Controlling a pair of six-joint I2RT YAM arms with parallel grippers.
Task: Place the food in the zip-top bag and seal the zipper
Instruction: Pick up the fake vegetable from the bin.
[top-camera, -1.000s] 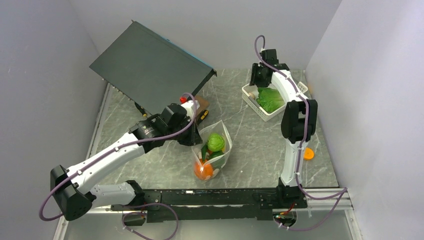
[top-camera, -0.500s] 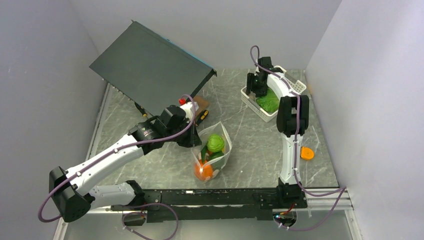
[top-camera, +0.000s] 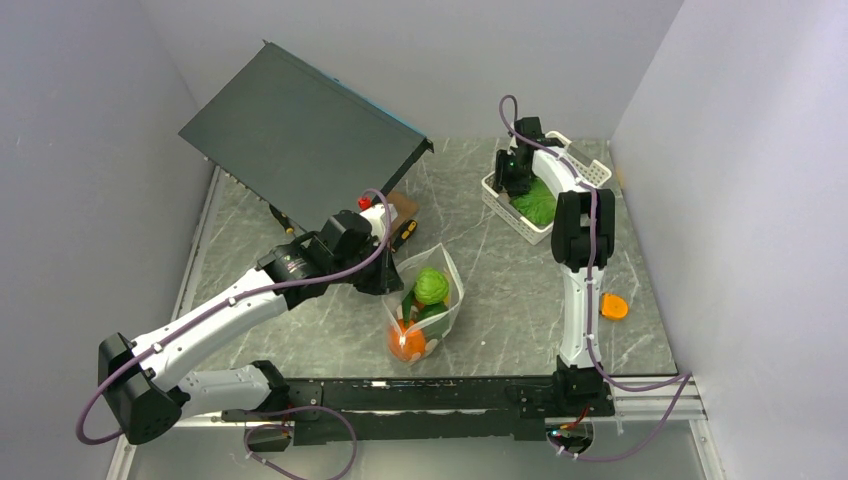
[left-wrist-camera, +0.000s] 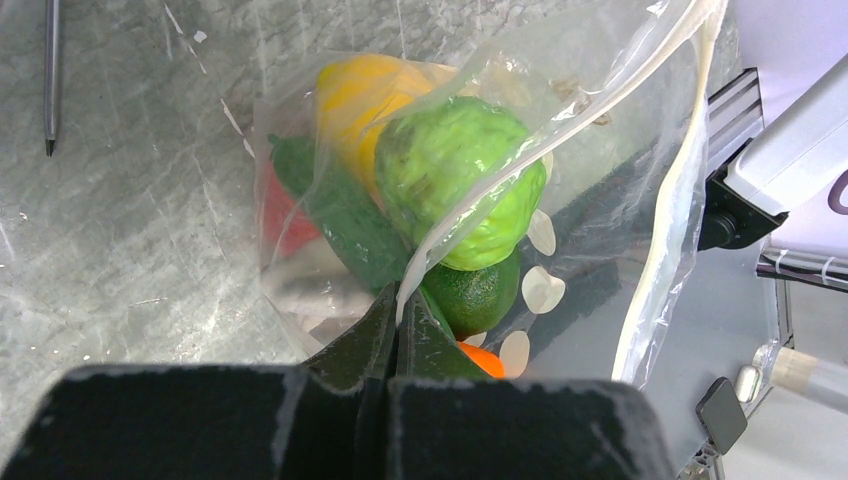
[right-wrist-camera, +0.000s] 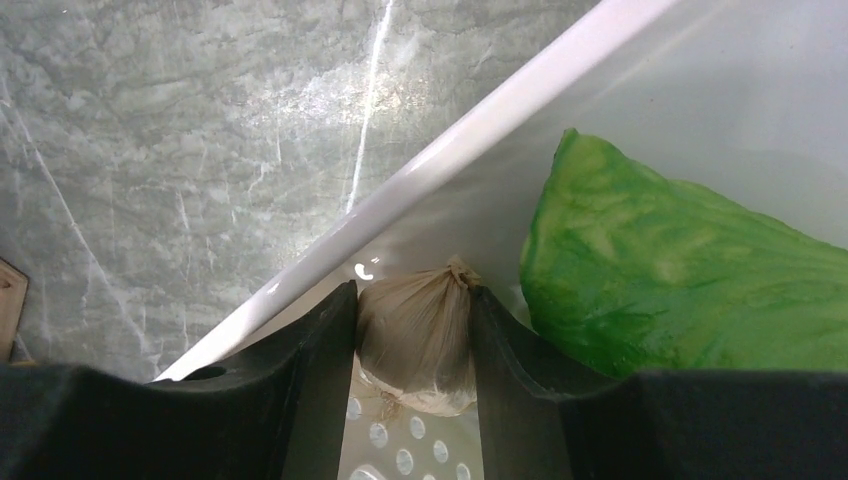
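Left gripper (left-wrist-camera: 398, 305) is clenched, pinching one lip of the bag (left-wrist-camera: 600, 210) at its mouth; the jaws are fully together on the plastic. The bag sits mid-table toward the near edge, between the two arms, with its mouth gaping. The other lip's zipper strip (left-wrist-camera: 690, 180) hangs loose and wavy, not mated. Already inside: a lumpy green ball (left-wrist-camera: 460, 180) on top, a yellow piece (left-wrist-camera: 360, 85), a dark green cucumber-like piece (left-wrist-camera: 335, 205), something red (left-wrist-camera: 278, 218) and an orange one (left-wrist-camera: 480, 360) at the bottom. Right gripper (right-wrist-camera: 413, 293) is down in the white basket (right-wrist-camera: 440, 160) at the far right of the table (top-camera: 500, 290), and its fingers (right-wrist-camera: 330, 340) are pressed on both sides of a beige bulb (right-wrist-camera: 418, 335). Can't tell whether the bulb is off the basket floor. A green lettuce leaf (right-wrist-camera: 680, 280) lies just beside the bulb in the same basket. One loose orange fruit (top-camera: 613, 306) is on the table at the right, well apart from the bag. A dark panel (top-camera: 300, 125) is tilted at the far left.
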